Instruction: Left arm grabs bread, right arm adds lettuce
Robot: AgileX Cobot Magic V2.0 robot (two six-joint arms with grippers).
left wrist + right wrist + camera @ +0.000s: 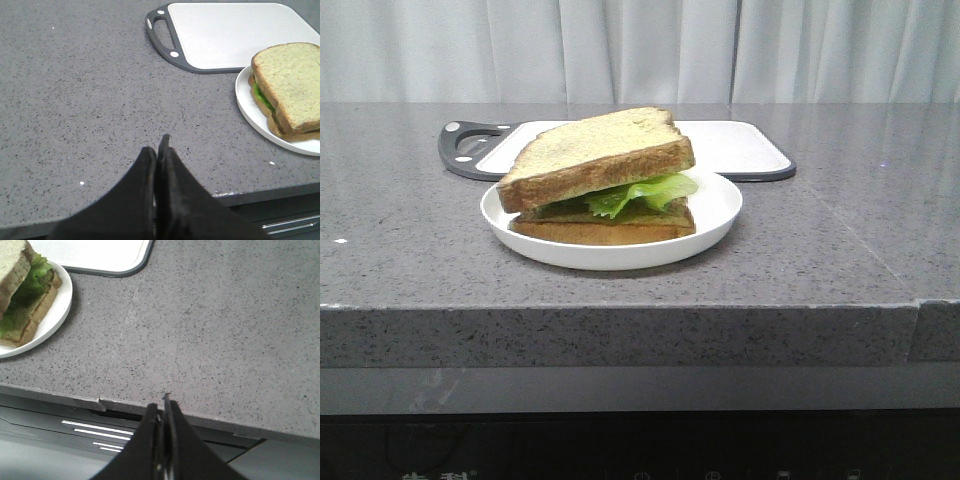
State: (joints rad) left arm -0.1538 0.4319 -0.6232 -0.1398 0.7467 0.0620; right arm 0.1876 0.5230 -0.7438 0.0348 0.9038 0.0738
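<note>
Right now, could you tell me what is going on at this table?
Nothing is being handled at this moment. A sandwich sits assembled on the white plate: the top bread slice lies tilted over the lettuce, with another slice underneath. Both arms are pulled back near the counter's front edge, the left end effector and right end effector shut and empty. A cutting board lies behind the plate.
</note>
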